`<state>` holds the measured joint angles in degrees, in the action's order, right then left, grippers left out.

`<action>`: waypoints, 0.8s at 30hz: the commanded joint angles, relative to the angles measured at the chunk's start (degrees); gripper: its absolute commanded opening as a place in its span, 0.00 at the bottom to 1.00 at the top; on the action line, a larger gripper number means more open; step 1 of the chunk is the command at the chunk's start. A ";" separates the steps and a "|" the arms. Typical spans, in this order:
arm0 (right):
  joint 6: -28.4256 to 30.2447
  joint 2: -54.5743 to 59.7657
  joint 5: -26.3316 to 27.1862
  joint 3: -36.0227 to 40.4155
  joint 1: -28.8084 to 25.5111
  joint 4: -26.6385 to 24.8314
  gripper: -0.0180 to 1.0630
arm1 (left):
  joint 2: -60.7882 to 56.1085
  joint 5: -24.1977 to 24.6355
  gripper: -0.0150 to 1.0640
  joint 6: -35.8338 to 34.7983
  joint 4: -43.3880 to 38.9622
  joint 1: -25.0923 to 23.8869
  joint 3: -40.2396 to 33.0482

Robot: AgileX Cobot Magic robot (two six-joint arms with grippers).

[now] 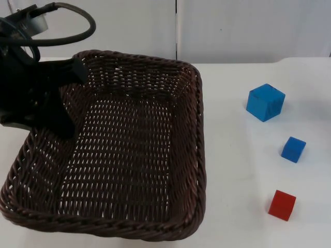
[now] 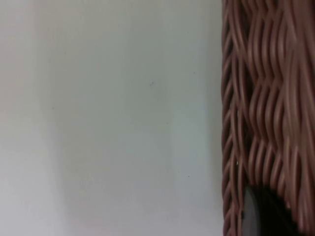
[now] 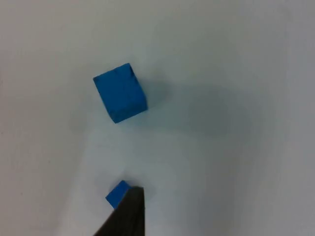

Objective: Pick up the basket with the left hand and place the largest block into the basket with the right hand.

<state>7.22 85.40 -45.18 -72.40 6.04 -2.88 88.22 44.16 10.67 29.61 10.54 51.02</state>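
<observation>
Basket [image 1: 124,150] was held at its left rim by the left pincer [image 1: 64,95] — apparently clamped, basket empty.
Its long axis was seen running away from the camera. The largest blue block [image 1: 265,102] lay on the counter [image 1: 238,170], well right; the right pincer — opening untellable — was judged to need lowering onto it.

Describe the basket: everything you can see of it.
The basket is a dark brown woven wicker tray, rectangular with rounded corners, low flaring walls and a braided rim. It holds nothing. It looks tilted, with its near rim close to the top camera. The left gripper is at its left wall; in the left wrist view a fingertip lies against the weave. The three blocks stand apart on the table to its right, touching nothing.
</observation>
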 commanded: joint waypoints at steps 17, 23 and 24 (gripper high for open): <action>13.32 22.13 -4.63 -21.91 7.30 -4.19 0.99 | -0.81 -0.37 0.01 -0.11 2.05 -0.01 0.00; 15.77 26.09 -3.50 -23.35 7.30 -5.31 0.99 | -0.81 -0.71 0.01 -0.11 2.05 -0.01 0.00; 15.77 26.55 -2.63 -23.35 7.30 -5.31 0.99 | -0.81 -0.71 0.01 -0.11 2.05 -0.01 0.00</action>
<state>22.12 111.69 -48.84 -95.28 12.99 -7.85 88.22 44.07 10.67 29.61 10.54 51.02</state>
